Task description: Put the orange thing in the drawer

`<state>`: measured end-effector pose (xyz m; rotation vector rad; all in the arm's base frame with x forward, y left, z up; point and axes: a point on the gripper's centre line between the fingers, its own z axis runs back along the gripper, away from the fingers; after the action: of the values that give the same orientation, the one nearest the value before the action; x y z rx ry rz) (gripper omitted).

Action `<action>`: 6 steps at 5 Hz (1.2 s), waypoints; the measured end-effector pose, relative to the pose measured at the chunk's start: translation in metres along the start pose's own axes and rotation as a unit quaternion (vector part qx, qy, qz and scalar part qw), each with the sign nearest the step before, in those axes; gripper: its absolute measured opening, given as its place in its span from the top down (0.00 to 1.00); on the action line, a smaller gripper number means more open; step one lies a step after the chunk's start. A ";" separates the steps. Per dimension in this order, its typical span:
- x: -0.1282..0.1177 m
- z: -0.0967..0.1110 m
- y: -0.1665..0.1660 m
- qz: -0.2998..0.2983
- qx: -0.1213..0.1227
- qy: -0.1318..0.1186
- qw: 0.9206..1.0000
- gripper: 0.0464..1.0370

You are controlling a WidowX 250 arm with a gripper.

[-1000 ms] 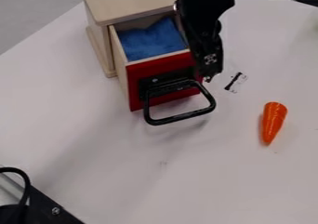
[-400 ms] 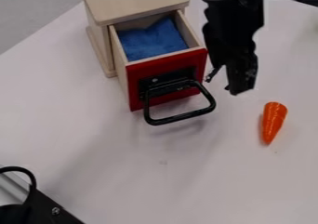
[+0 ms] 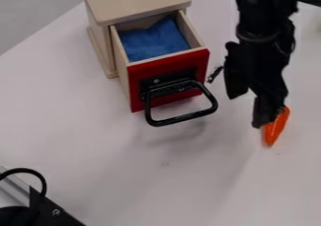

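In the camera view I have the gripper (image 3: 247, 111) hanging over the table (image 3: 125, 173) with its fingers wide apart and nothing between them. The carrot (image 3: 276, 126) lies just beside the finger (image 3: 262, 113) on the side away from the drawer (image 3: 172, 64), its thick end partly hidden behind that finger and its point aimed toward the near side of the table. I can't tell whether finger and carrot touch. The drawer is pulled out on the other side of the fingers, well apart from them, with a blue cloth (image 3: 152, 41) inside and its handle (image 3: 185, 117) sticking out toward me. The step in hand, as I judge it, is lining up for the grasp. I want the gripper shifted across, away from the drawer, while it is high enough to clear the carrot, then turned so one finger goes down each side of the body. Coming straight down from here, I'd risk a fingertip landing on the carrot and rolling it off. I'd aim for the thicker part, since the taper could squeeze out of the grip, go down until the tips are almost at the table, and close gently.
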<state>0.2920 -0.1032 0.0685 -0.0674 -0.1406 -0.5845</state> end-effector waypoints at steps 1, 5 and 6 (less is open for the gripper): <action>0.007 -0.015 -0.012 0.055 -0.002 -0.002 0.998 0.04; 0.048 -0.056 -0.004 0.206 0.042 -0.012 0.978 0.04; 0.054 -0.067 -0.006 0.204 0.041 -0.002 0.978 0.09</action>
<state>0.3411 -0.1448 0.0111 -0.0159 -0.1494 -0.1676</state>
